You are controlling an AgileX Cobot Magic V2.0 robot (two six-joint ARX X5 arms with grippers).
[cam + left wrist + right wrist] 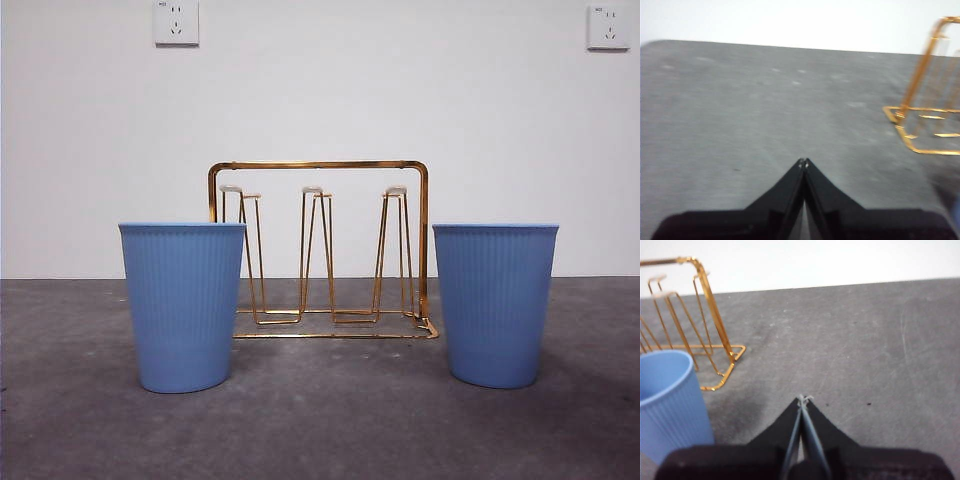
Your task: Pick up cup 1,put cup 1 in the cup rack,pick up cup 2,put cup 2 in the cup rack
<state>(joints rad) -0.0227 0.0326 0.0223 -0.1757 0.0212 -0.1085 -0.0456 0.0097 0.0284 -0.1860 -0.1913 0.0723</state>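
Standing on the grey worktop [320, 420], the gold wire cup rack [320, 250] sits at the back between two upright blue ribbed cups, the cup on the front view's left [183, 305] and the cup on its right [495, 303], both in front of the rack's ends and neither yet on a prong. Risk lies mostly there: a cup carried in off-line could catch the thin prongs and shove or tip the light rack, and a squeezed rim might slip. Nothing else blocks the way. The left gripper [803, 162] and the right gripper [802, 399] both hover with jaws pressed together, empty; the right one is nearer a cup [670, 400].
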